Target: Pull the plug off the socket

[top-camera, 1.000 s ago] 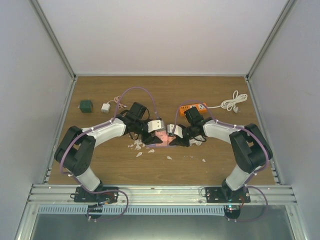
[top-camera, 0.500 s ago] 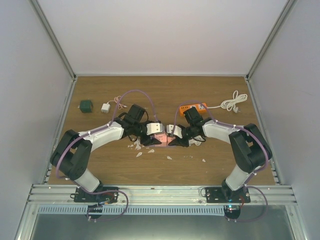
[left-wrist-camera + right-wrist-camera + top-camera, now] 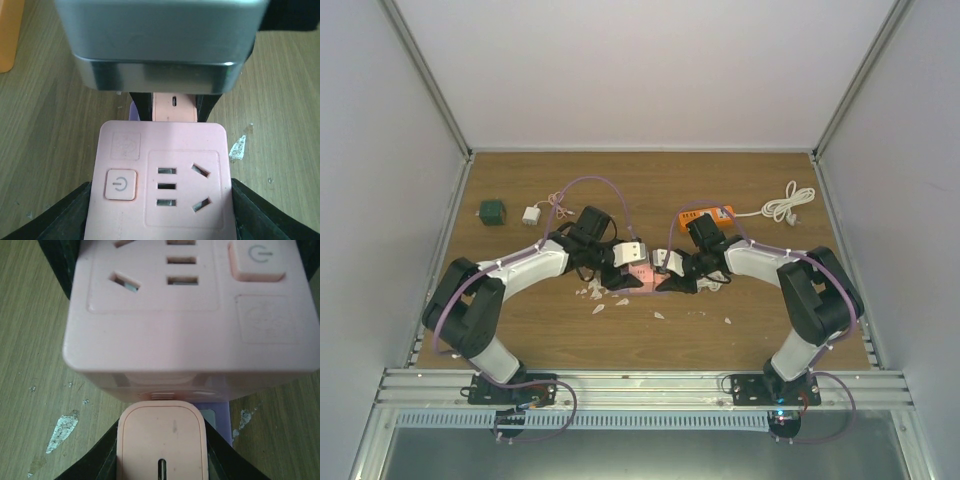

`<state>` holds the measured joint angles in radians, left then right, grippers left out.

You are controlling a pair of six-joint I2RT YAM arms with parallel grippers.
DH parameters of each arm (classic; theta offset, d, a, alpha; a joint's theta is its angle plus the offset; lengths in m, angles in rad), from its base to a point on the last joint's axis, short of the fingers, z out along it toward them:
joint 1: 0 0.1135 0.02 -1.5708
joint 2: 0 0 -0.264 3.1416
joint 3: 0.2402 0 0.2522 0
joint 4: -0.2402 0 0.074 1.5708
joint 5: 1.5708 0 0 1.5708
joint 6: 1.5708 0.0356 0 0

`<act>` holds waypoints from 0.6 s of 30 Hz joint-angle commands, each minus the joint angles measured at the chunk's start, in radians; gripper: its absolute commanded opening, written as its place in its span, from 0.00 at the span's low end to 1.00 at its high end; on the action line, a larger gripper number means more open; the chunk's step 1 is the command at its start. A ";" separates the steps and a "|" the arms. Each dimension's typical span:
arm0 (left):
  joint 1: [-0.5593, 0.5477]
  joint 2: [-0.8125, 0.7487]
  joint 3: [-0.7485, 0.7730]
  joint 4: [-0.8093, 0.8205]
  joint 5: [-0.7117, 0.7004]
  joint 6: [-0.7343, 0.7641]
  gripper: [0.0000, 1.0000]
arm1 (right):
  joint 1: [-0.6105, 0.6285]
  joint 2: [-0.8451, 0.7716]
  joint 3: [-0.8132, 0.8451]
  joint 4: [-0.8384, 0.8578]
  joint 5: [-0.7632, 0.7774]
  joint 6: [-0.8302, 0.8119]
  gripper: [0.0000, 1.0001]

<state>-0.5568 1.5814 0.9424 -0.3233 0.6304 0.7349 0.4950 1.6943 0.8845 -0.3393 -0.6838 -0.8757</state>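
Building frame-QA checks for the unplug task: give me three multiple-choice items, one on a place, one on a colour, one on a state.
1. Where does the green block lie?
A. back left, beside the small white adapter
B. far right corner
C. at the near edge

2. What colour is the socket?
A. white
B. pink
C. orange

3. What is the right tool doing?
A. open, clear of everything
B. shut on the green block
C. shut on the plug

Key: 1 A, the top view shows it just left of the adapter. 2 B, both wrist views show a pink body. 3 C, its fingers close against both sides of the plug.
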 commanded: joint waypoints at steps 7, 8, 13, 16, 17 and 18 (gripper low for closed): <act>0.014 -0.023 0.095 0.019 0.229 -0.034 0.36 | -0.021 0.057 -0.037 -0.096 0.214 -0.017 0.04; 0.011 -0.035 0.084 0.026 0.218 -0.014 0.36 | -0.021 0.058 -0.037 -0.097 0.214 -0.017 0.04; 0.006 -0.051 0.061 0.019 0.174 0.038 0.35 | -0.021 0.058 -0.037 -0.099 0.214 -0.018 0.04; 0.008 -0.051 0.051 0.007 0.157 0.058 0.35 | -0.021 0.054 -0.036 -0.101 0.210 -0.023 0.04; 0.010 -0.052 0.048 0.003 0.154 0.063 0.35 | -0.022 0.051 -0.038 -0.103 0.210 -0.024 0.04; 0.011 -0.053 0.047 -0.003 0.149 0.066 0.35 | -0.024 0.048 -0.036 -0.105 0.206 -0.025 0.05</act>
<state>-0.5415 1.5658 0.9977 -0.3706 0.7437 0.7570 0.4896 1.6955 0.8883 -0.3447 -0.6491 -0.8825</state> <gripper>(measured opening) 0.636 0.285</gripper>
